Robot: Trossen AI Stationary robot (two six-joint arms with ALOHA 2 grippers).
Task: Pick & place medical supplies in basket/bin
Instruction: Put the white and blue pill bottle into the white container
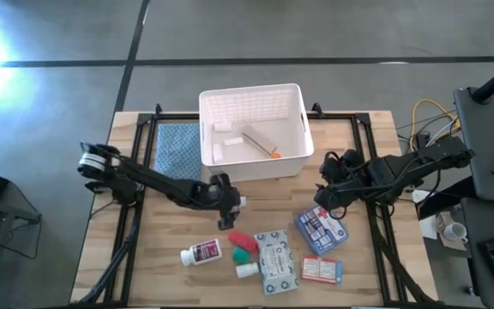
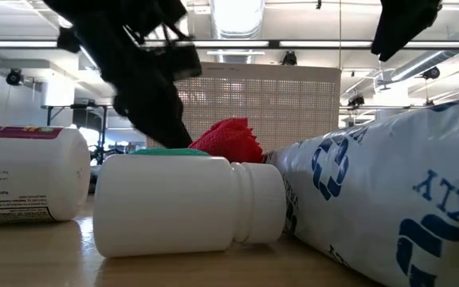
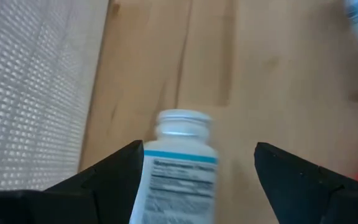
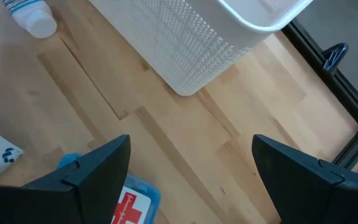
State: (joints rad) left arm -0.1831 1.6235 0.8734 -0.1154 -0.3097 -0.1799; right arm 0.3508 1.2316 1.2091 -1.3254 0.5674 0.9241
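My left gripper (image 1: 228,204) is open low over the table, in front of the white bin (image 1: 297,129). A white bottle with a blue-striped label (image 3: 179,165) lies on the wood between its fingers, cap pointing away from the wrist. My right gripper (image 1: 327,199) hangs open above the blue red-cross pouch (image 1: 322,228), touching nothing. Near the front edge lie a red-labelled white pill bottle (image 1: 202,252), a red tube (image 1: 241,239), a small green roll (image 1: 243,255), a small white bottle (image 1: 247,269), a grey-white packet (image 1: 277,262) and a white-red box (image 1: 322,269). My left gripper stands open around the white bottle, fingers along its length. One finger (image 3: 120,171) is close against the bottle's side (image 3: 148,180); I cannot tell whether it touches. The other finger is well apart from it. The bottle lies on the table.
The bin holds several white items and a long one with an orange tip (image 1: 260,142). A blue patterned cloth (image 1: 177,148) lies left of the bin. Bare wood shows between the bin and the supplies. A dark frame (image 4: 337,59) runs round the table's edges.
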